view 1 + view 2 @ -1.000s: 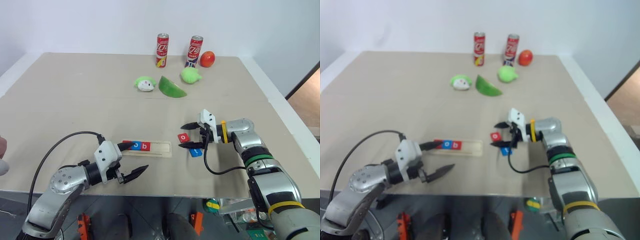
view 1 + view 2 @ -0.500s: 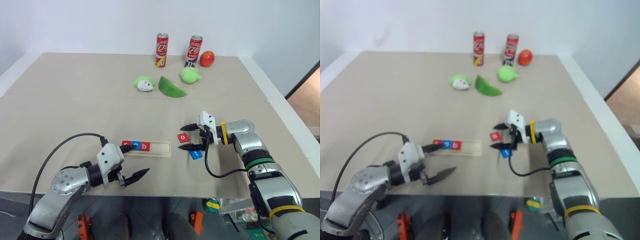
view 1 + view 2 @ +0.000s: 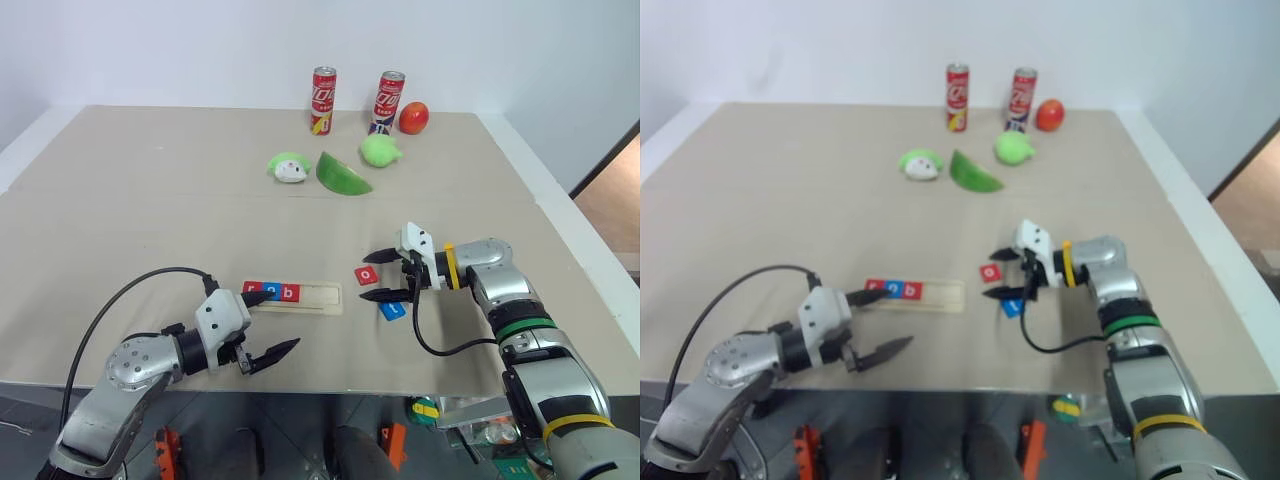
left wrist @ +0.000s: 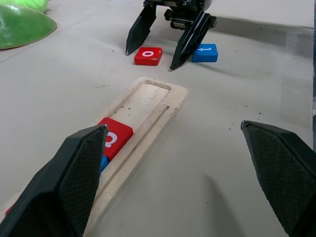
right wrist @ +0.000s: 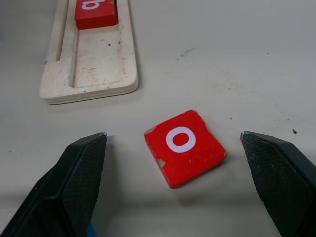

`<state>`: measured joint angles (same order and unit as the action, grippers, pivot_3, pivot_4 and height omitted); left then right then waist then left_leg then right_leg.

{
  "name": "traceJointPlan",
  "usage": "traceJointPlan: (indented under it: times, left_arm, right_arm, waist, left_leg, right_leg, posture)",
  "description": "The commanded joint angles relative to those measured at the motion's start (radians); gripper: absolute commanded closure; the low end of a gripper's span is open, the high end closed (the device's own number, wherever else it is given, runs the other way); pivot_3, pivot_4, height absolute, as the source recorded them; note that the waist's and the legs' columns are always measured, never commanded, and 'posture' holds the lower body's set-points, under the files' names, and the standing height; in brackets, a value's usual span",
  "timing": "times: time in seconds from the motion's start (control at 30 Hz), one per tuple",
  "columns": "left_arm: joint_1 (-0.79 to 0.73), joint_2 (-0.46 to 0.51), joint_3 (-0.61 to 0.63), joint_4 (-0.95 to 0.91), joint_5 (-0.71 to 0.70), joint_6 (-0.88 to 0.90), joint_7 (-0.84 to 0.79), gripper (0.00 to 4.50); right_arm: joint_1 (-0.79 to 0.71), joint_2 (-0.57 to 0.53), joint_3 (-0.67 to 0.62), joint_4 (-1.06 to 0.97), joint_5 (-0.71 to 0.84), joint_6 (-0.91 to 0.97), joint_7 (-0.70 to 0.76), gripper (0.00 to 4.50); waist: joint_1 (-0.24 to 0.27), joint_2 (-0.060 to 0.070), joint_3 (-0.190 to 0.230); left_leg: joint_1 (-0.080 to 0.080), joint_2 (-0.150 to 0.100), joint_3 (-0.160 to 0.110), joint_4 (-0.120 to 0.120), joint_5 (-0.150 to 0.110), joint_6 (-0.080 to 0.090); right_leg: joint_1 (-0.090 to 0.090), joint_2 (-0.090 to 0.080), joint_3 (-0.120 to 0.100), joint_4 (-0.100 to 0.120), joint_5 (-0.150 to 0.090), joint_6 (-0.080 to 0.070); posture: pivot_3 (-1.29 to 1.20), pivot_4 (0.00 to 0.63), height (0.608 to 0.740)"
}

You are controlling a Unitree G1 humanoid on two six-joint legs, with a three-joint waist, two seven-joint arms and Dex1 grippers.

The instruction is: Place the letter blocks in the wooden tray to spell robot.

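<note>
The wooden tray [image 3: 318, 298] lies near the table's front edge, with a red, a blue and a red "b" letter block [image 3: 290, 293] in a row at its left end. A loose red "o" block [image 5: 185, 147] lies flat on the table to the tray's right. My right gripper [image 3: 364, 276] stands open around it, one finger on each side, neither touching. A blue block [image 3: 392, 309] lies just beside the nearer right finger. My left gripper [image 3: 284, 318] is open at the tray's left end. Its far fingertip [image 3: 266, 294] partly covers the blue middle block.
Two red cans [image 3: 325, 100] [image 3: 390, 102] and a red fruit [image 3: 415, 117] stand at the back. Green toy pieces [image 3: 343, 176] [image 3: 290, 166] [image 3: 381, 150] lie mid-table. The table's front edge [image 3: 330, 390] runs just below my left gripper. A black cable [image 3: 430, 345] hangs from the right wrist.
</note>
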<state>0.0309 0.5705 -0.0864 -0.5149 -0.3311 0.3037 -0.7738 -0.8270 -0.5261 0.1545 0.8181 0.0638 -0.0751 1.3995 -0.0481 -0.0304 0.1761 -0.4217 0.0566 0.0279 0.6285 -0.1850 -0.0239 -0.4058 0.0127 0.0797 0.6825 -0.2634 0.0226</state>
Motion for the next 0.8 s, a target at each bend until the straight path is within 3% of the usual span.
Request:
traceJointPlan:
  times: [0.03,0.3,0.43,0.47,0.57,0.8]
  left_arm:
    - [0.013,0.012,-0.014,-0.027,0.011,-0.022,-0.010,0.00]
    - [0.012,0.011,-0.016,-0.025,0.012,-0.020,-0.005,0.00]
    - [0.010,0.011,-0.017,-0.021,0.014,-0.021,-0.006,0.00]
    - [0.007,0.011,-0.018,-0.018,0.015,-0.021,-0.006,0.00]
    - [0.002,0.011,-0.019,-0.013,0.016,-0.021,-0.009,0.00]
    - [-0.002,0.011,-0.007,-0.001,0.020,-0.026,-0.005,0.00]
  right_arm:
    - [0.013,-0.004,-0.011,-0.068,0.012,0.100,-0.024,0.27]
    - [0.095,-0.006,-0.020,-0.213,0.024,0.217,-0.115,0.27]
    - [0.135,-0.004,-0.030,-0.287,0.039,0.230,-0.144,1.31]
    - [0.144,-0.005,-0.033,-0.302,0.043,0.231,-0.152,1.92]
    - [0.153,-0.007,-0.036,-0.316,0.047,0.226,-0.164,2.83]
    - [0.117,-0.011,-0.046,-0.330,0.052,0.226,-0.177,2.84]
  waist:
    - [0.000,0.000,0.000]
    - [0.000,0.000,0.000]
    - [0.000,0.000,0.000]
    - [0.000,0.000,0.000]
    - [0.000,0.000,0.000]
    - [0.000,0.000,0.000]
  left_leg:
    - [0.000,0.000,0.000,0.000,0.000,0.000]
    - [0.000,0.001,0.000,0.004,0.000,0.001]
    - [0.000,0.001,0.001,0.005,0.001,0.001]
    - [0.000,0.001,0.001,0.005,0.001,0.001]
    - [0.000,0.001,0.001,0.005,0.001,0.001]
    - [-0.001,0.001,0.001,0.005,0.001,0.001]
  right_leg:
    - [0.000,0.000,0.000,0.000,0.000,0.000]
    - [0.001,0.001,0.000,0.000,0.001,0.004]
    - [0.001,0.000,0.000,0.000,0.001,0.006]
    - [0.001,0.000,0.000,0.000,0.001,0.006]
    - [0.000,0.000,0.000,0.000,0.000,0.006]
    - [0.000,0.000,0.000,0.000,0.000,0.007]
  posture:
    - [0.00,0.150,0.740]
    - [0.00,0.150,0.740]
    - [0.00,0.150,0.740]
    - [0.00,0.150,0.740]
    - [0.00,0.150,0.740]
    - [0.00,0.150,0.740]
